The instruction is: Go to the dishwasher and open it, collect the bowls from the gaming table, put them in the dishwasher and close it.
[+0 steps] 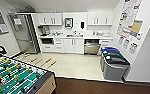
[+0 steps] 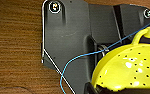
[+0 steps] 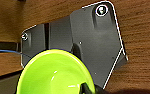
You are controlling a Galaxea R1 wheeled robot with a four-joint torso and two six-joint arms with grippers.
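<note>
The dishwasher [image 1: 92, 47], steel-fronted, sits under the counter at the far side of the kitchen, with a dark band above its front. In the left wrist view a yellow perforated bowl [image 2: 131, 67] with a loop handle hangs over the brown wood-grain floor. My left gripper [image 2: 91, 87] is shut on its rim. A lime-green bowl [image 3: 53, 73] shows in the right wrist view, with my right gripper [image 3: 87, 88] shut on its edge. The pale cream-topped gaming table is in view on the left.
A green-pitched foosball table [image 1: 13, 77] stands close on the left, its yellow-handled rods [image 1: 44, 62] sticking out over the pale floor. Blue, green and grey bins [image 1: 113, 62] line the right wall. A steel fridge [image 1: 23, 32] is at the far left.
</note>
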